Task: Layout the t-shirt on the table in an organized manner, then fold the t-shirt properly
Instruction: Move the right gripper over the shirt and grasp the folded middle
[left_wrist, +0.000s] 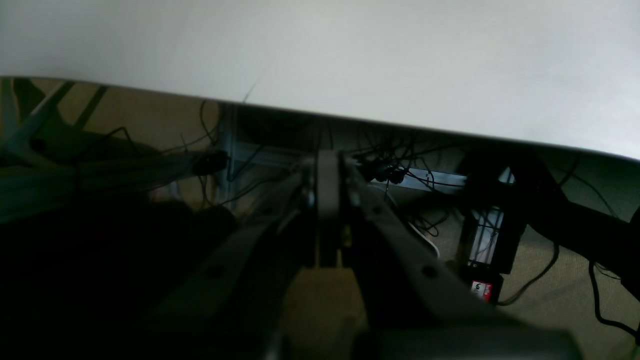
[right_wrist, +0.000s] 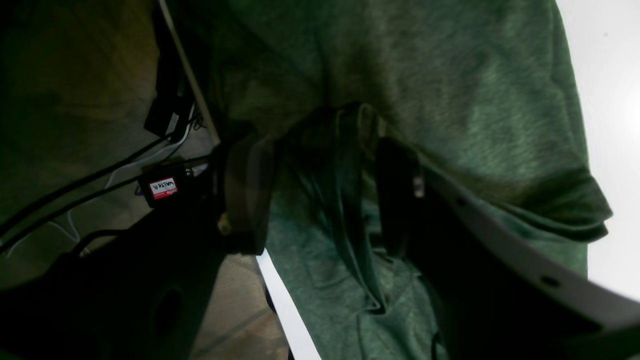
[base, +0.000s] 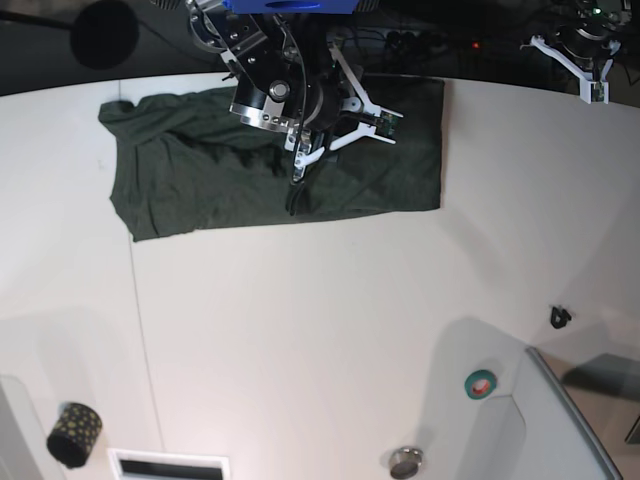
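Right gripper (right_wrist: 320, 190) is closing around a raised fold of the t-shirt (base: 200, 170) (dark green). Left gripper (left_wrist: 327, 200) is closed, empty, off the table (base: 330, 330) edge.

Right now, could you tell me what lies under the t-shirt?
The t-shirt lies on the white table, bare around it. Whether anything else sits beneath the cloth is hidden.
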